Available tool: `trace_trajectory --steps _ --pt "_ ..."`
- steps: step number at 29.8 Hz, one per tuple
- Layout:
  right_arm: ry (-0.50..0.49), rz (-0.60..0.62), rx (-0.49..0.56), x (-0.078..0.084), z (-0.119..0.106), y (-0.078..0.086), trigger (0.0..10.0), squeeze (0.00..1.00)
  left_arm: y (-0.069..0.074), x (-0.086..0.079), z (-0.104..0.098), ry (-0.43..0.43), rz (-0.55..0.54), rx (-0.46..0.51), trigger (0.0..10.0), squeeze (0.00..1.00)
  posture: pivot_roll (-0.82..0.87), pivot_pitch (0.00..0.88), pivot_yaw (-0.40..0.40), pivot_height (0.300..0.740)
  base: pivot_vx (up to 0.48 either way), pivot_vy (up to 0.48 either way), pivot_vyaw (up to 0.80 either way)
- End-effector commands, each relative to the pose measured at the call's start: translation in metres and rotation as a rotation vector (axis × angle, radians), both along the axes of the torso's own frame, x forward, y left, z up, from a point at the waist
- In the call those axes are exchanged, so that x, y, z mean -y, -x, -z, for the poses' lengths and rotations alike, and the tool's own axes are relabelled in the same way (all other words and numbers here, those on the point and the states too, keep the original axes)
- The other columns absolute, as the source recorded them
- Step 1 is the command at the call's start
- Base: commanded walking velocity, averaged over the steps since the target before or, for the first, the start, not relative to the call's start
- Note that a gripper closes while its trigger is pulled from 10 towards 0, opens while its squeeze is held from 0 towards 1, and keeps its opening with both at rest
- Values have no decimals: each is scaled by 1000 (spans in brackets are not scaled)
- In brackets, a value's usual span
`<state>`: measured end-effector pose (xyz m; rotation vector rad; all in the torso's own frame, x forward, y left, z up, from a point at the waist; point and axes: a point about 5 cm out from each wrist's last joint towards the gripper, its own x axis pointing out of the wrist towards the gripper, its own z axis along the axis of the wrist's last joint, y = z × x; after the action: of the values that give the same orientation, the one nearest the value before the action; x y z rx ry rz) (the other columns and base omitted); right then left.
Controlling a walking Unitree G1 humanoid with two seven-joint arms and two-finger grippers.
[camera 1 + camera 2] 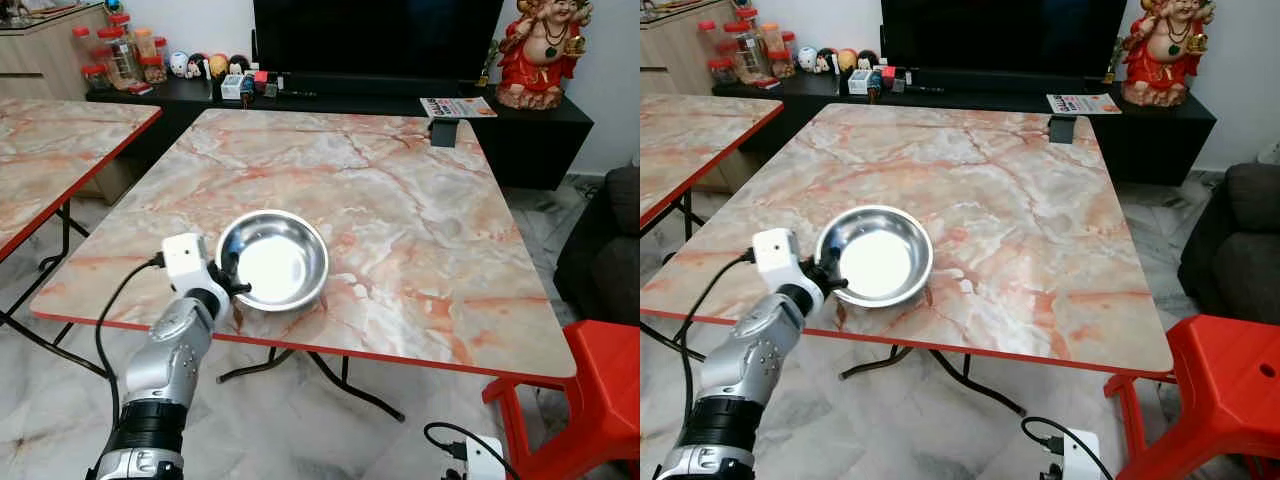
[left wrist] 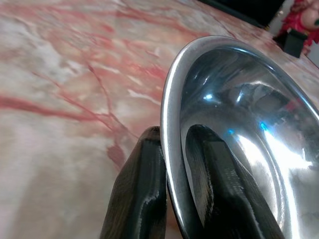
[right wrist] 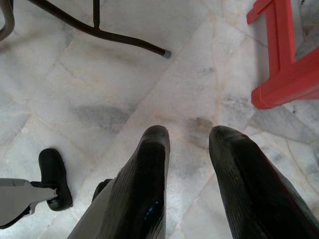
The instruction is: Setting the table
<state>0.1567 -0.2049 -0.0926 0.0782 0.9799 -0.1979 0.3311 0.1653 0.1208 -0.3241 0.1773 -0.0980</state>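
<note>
We see a marble-patterned table [image 1: 400, 200] with a red edge. A steel bowl [image 1: 272, 259] is held just above it near the front edge on the robot's left. The left gripper [image 2: 174, 199] grips the bowl's rim, jaws clenched with one finger inside and one outside. The right gripper [image 3: 187, 164] hangs over the floor [image 3: 149, 89] beside a red stool [image 1: 1230, 390], jaws parted and holding nothing.

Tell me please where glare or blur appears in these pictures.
Left eye view: bright glare inside the steel bowl, otherwise sharp. Left wrist view: the table is soft, highlights streak the bowl, the left gripper pinches its rim. Right wrist view: even light.
</note>
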Motion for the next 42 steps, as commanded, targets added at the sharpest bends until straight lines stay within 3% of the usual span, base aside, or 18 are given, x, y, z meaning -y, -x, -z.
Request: trace_trajectory --steps 1,9,12,20,29,42 --pt "-1 4 3 0 0 -1 10000 0 2 2 3 9 23 -13 10000 0 13 0 -26 725 0 0 0" --pt "1 10 -9 2 1 2 10000 0 2 3 10 36 -23 -67 10000 0 14 0 -30 725 0 0 0" --pt "0 17 -8 3 1 3 10000 0 3 12 14 116 3 -86 10000 0 0 0 -26 725 0 0 0" --pt "1 21 -14 4 2 6 10000 0 0 22 12 144 13 -69 10000 0 0 0 -29 725 0 0 0" --pt "2 15 -18 4 2 7 10000 0 -10 27 9 63 -60 -77 10000 0 -9 0 -26 725 0 0 0" --pt "10 21 -27 8 3 11 10000 0 -13 35 19 85 -64 -148 10000 0 -23 0 -24 725 0 0 0"
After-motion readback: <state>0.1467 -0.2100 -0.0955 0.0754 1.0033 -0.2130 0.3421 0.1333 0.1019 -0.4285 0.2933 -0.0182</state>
